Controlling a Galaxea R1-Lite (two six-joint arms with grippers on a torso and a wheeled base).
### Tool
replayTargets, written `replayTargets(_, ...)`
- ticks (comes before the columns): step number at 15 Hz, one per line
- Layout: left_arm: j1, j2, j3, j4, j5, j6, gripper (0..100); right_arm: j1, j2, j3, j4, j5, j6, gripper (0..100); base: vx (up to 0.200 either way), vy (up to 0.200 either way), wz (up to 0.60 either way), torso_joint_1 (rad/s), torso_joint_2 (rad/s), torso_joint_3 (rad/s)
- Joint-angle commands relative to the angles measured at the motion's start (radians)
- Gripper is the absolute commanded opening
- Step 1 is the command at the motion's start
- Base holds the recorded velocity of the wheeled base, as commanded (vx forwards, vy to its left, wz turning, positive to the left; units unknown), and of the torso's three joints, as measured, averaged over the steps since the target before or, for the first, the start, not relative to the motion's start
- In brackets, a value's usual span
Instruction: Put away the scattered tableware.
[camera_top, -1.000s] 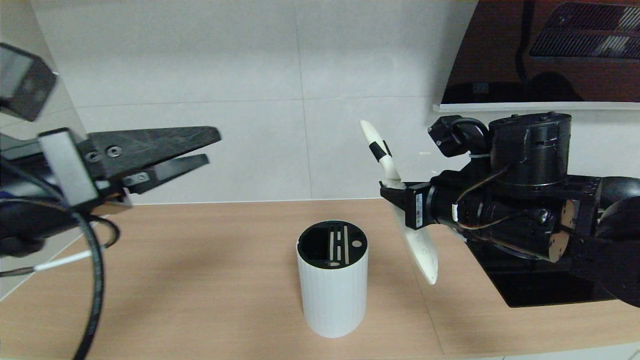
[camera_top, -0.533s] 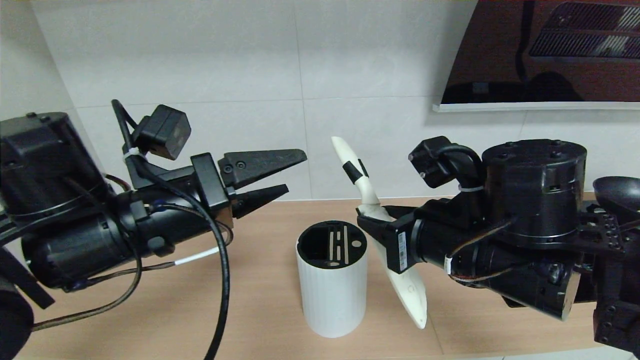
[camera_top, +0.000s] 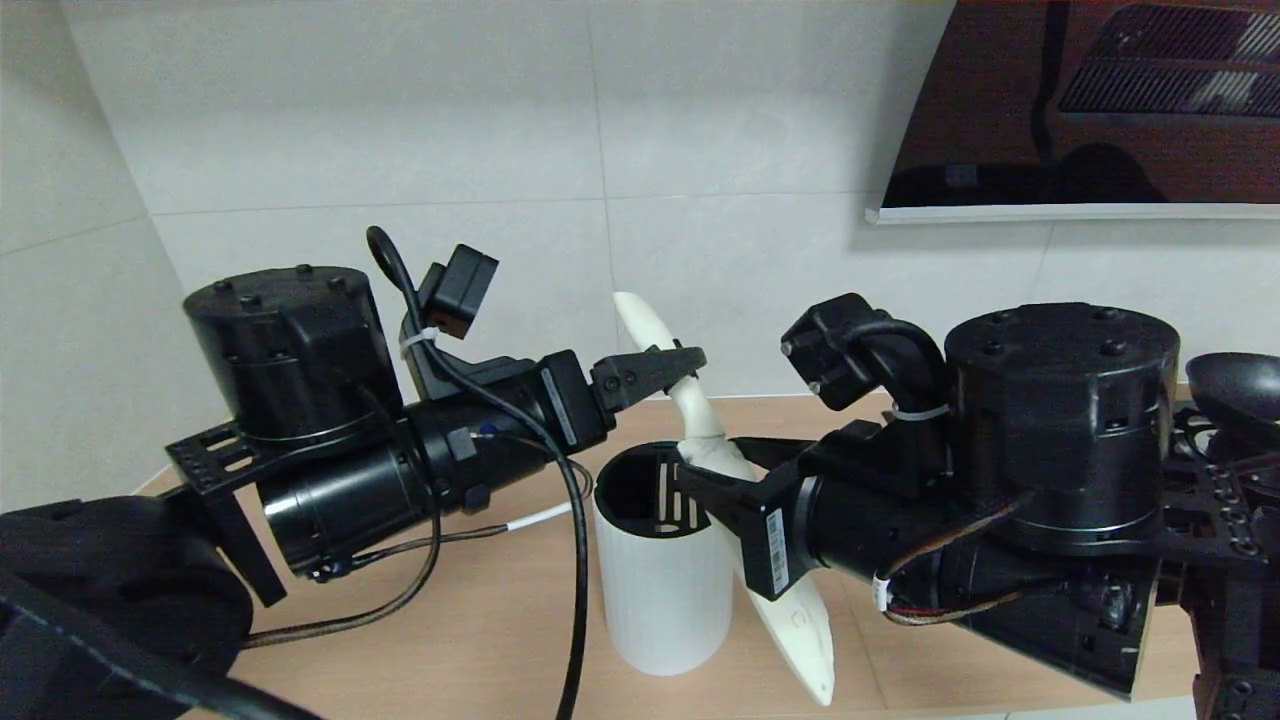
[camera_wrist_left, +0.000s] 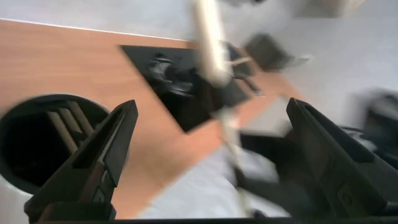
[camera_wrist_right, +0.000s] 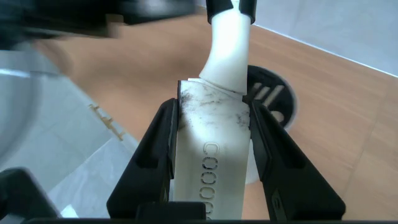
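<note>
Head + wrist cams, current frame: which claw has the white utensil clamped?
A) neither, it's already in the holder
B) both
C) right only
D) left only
C: the right claw is shut on the wide blade of the white utensil, while the left claw stands wide open astride its handle.
</note>
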Motion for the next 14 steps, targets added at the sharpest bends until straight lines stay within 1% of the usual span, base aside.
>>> replayTargets(1,-0.032,0.017,0.003,-0.01,0.003,0.0,100,0.018,0.011,0.001,0.0,0.0,0.002,0,0.0,0.0,0.0,0.0,0.0,0.0)
replayTargets(4,-0.037,0.02,0.011,-0.039,0.003,0.0,100,0.036,0.018,0.003,-0.002,0.0,0.003,0,0.0,0.0,0.0,0.0,0.0,0.0)
replayTargets(8,-0.032,0.023,0.007,-0.05,0.008,0.0,100,0.038,0.021,0.015,-0.025,0.0,0.0,0,0.0,0.0,0.0,0.0,0.0,0.0)
replayTargets(10,-0.029,0.023,0.007,-0.074,0.009,0.0,100,0.038,0.019,0.016,-0.025,0.0,0.0,0,0.0,0.0,0.0,0.0,0.0,0.0)
replayTargets(14,-0.029,0.02,0.011,-0.077,0.009,0.002,100,0.038,0.019,0.016,-0.025,0.0,0.0,0,0.0,0.0,0.0,0.0,0.0,0.0)
